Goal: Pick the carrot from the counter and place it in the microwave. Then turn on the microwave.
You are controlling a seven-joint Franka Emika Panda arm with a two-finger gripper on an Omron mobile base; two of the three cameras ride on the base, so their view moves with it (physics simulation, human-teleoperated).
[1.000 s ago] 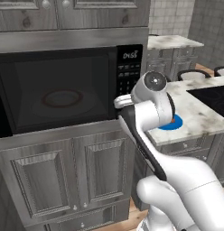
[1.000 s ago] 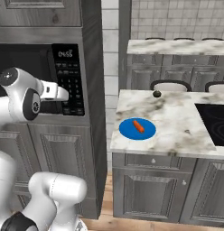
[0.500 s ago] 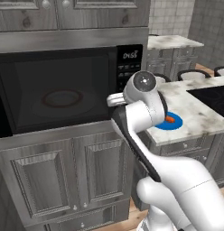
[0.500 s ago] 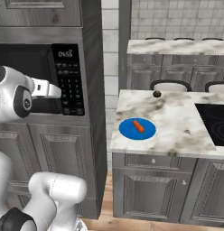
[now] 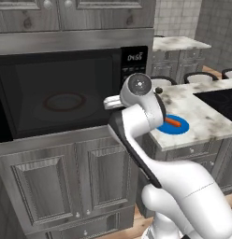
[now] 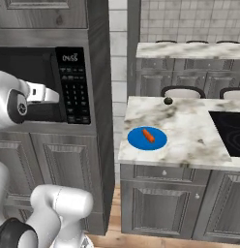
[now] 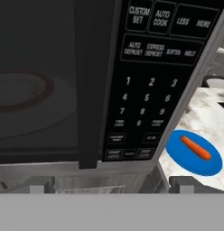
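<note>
The carrot (image 5: 172, 122) (image 6: 148, 135) (image 7: 196, 148) lies on a round blue plate (image 5: 182, 129) (image 6: 136, 141) (image 7: 186, 163) at the near left corner of the marble counter (image 5: 204, 112) (image 6: 182, 123) (image 7: 208, 108). Left of the counter sits the black microwave (image 5: 66, 95) (image 6: 73, 82) (image 7: 145, 90), a red-rimmed plate showing in the dark cavity. My gripper (image 5: 110, 102) (image 6: 53, 95) (image 7: 112, 185) hangs in front of the microwave's lower front, near the edge of the keypad. Its fingers stand wide apart with nothing between them, well away from the carrot.
A black cooktop (image 5: 221, 95) (image 6: 231, 128) fills the counter's right side. A small dark round thing (image 5: 158, 90) (image 6: 167, 100) sits at the counter's back edge. Grey panelled cabinets (image 5: 66, 186) (image 6: 160, 198) stand below, and a second marble counter (image 6: 189, 49) with stools lies behind.
My arm has swung left, carrying the hand from in front of the keypad toward the microwave's glass front. The carrot and plate have not moved, and the fingers stay wide.
</note>
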